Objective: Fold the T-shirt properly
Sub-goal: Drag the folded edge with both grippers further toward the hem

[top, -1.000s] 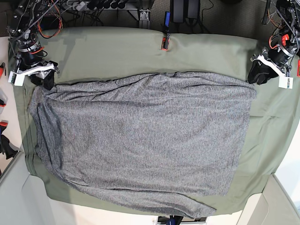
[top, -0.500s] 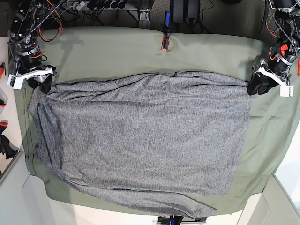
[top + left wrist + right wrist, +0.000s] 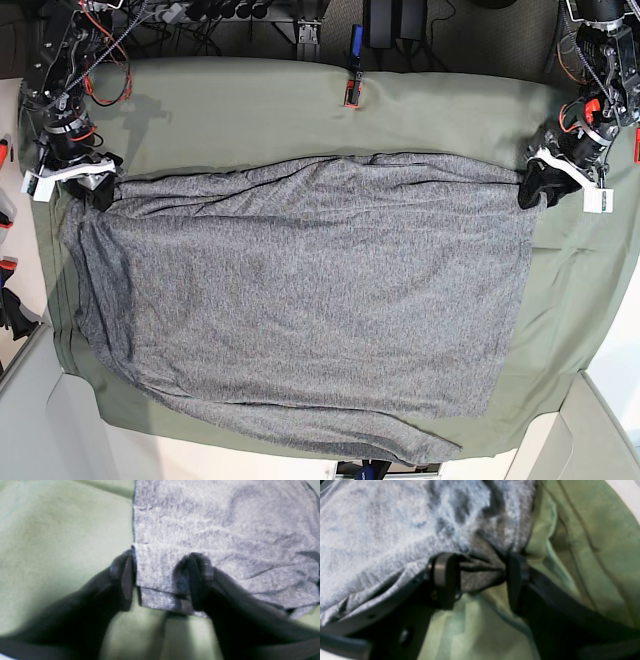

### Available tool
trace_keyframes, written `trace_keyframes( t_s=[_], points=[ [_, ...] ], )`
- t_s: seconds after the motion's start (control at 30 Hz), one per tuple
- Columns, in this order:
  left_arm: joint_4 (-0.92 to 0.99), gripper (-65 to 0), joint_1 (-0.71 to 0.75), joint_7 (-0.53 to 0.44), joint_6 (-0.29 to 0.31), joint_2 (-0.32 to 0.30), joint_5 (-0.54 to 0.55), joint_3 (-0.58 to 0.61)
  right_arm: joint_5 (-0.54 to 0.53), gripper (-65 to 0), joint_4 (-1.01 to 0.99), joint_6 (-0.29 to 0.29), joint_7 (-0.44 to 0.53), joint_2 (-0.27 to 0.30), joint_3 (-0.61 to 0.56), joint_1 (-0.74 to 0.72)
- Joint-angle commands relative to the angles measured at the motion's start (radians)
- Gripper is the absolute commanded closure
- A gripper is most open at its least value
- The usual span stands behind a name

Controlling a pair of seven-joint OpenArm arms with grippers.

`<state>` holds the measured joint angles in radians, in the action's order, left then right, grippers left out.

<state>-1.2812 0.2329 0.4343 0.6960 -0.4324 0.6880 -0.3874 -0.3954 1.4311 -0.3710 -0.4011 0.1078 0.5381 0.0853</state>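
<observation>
Cloth of olive green covers the table, and the grey T-shirt lies spread wide across it, no narrow fold made yet, so I judge most folding remains. At its far corners, the right gripper straddles a bunched corner, while the left gripper straddles a layered hem corner, jaws apart, grip unclear.

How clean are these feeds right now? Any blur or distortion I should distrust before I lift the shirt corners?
Left wrist view: motion-smeared and soft, the left gripper dark and edgeless over the T-shirt hem. Right wrist view: out of focus throughout, the right gripper straddling bunched fabric. Base view: sharp, evenly lit, but wide-angle, bowing the table cloth edges.
</observation>
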Motion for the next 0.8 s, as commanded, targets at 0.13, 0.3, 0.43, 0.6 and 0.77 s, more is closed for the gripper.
trace_keyframes(
  t_s=[0.13, 0.3, 0.43, 0.6, 0.77],
  points=[
    [-0.016, 0.0, 0.003, 0.026, 0.002, -0.034, -0.01, -0.016, -0.005, -11.6, 0.041, -0.011, -0.003, 0.009, 0.0, -0.01],
    [-0.096, 0.0, 0.002, 0.076, 0.002, -0.051, 0.043, -0.106, -0.005, 0.0, 0.063, -0.011, -0.003, 0.019, 0.0, -0.01],
    [-0.138, 0.0, 0.0, 0.093, 0.002, -0.079, 0.051, -0.117, -0.002, 0.0, 0.066, -0.01, 0.001, 0.039, 0.007, -0.039],
    [-0.138, 0.0, -0.017, 0.094, 0.002, -0.129, 0.022, -0.117, 0.003, 0.0, 0.061, -0.002, -0.009, 0.077, 0.008, -0.111],
    [-0.127, 0.0, -0.077, 0.093, 0.002, -0.153, -0.005, -0.109, 0.026, 0.0, -0.023, 0.0, -0.022, 0.098, 0.008, -0.214]
  ],
)
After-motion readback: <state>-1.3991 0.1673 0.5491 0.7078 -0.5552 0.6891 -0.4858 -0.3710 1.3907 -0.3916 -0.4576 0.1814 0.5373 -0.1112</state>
